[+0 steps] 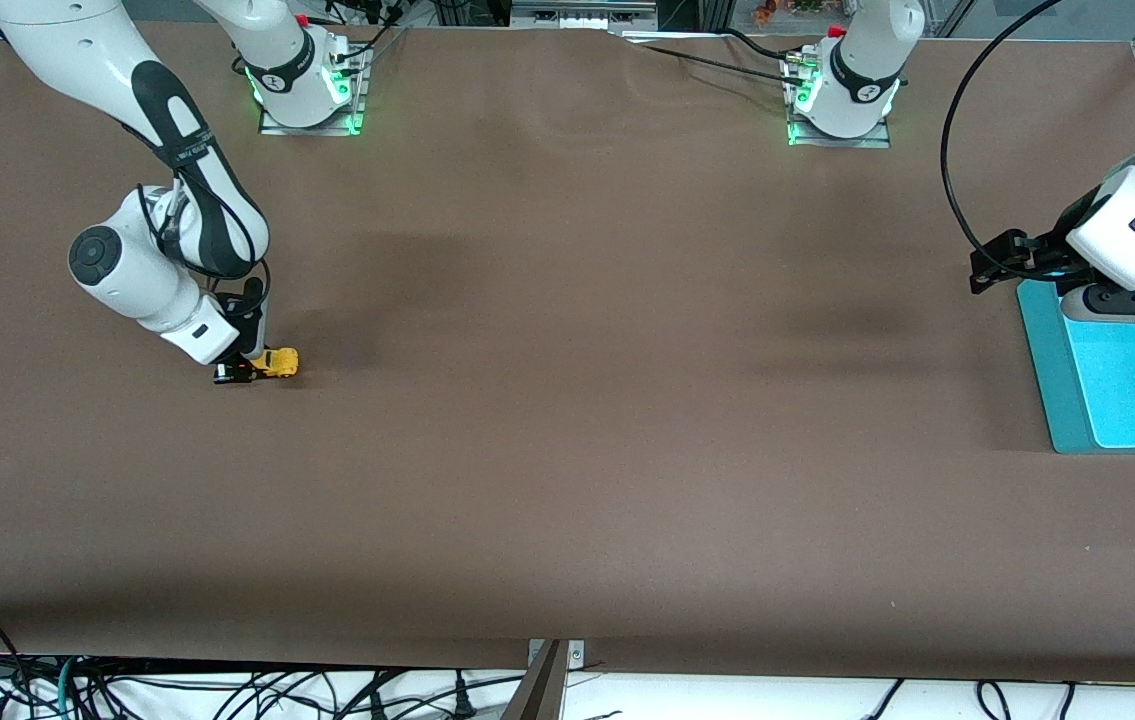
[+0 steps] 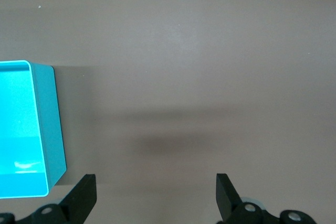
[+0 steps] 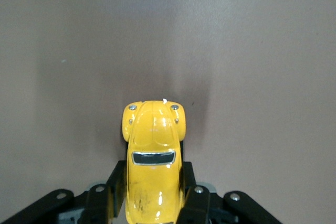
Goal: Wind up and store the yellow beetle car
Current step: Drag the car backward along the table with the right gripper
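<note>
yellow beetle car (image 3: 153, 166) rear cut off by frame edge, wheels hidden, teal bin (image 1: 1117, 385) perhaps half out of frame

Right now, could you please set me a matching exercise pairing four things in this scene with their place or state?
Things:
1. yellow beetle car
2. left tool
3. right tool
4. turquoise tray

Places or states:
A. open, holding nothing
B. on the table at the left arm's end
C. shut on the car, down at the table
D. gripped by its sides, toward the right arm's end

Pairs: 1-D, 2-A, 3-C, 4-B
</note>
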